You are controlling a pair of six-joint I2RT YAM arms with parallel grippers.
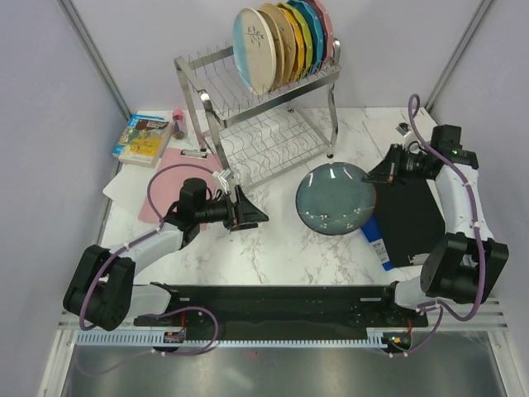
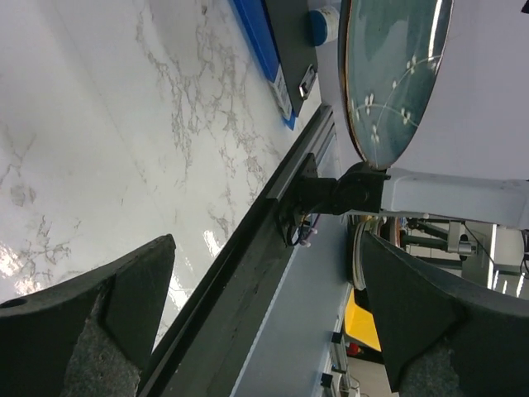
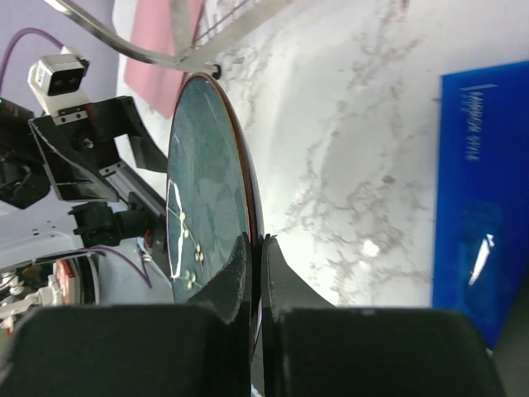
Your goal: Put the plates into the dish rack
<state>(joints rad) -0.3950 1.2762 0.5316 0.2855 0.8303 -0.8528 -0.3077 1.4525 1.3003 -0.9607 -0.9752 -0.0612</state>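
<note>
The dark teal speckled plate (image 1: 335, 198) is held well up over the marble table right of centre; it also shows in the right wrist view (image 3: 207, 190) and the left wrist view (image 2: 397, 66). My right gripper (image 1: 378, 174) (image 3: 258, 248) is shut on its right rim, one finger on each face. The plate does not touch the table. My left gripper (image 1: 250, 217) (image 2: 269, 314) is open and empty, left of the plate and in front of the dish rack (image 1: 248, 124). The half-blue half-cream plate (image 1: 252, 45) and cream plates (image 1: 277, 37) stand in the rack's top tier.
Plain yellow, green, blue and pink plates (image 1: 318, 29) stand behind them in the rack. A book (image 1: 142, 137), a pink marker (image 1: 178, 124) and a pink mat (image 1: 165, 186) lie at the left. A black pad (image 1: 407, 217) and a blue packet (image 1: 376, 244) lie at the right.
</note>
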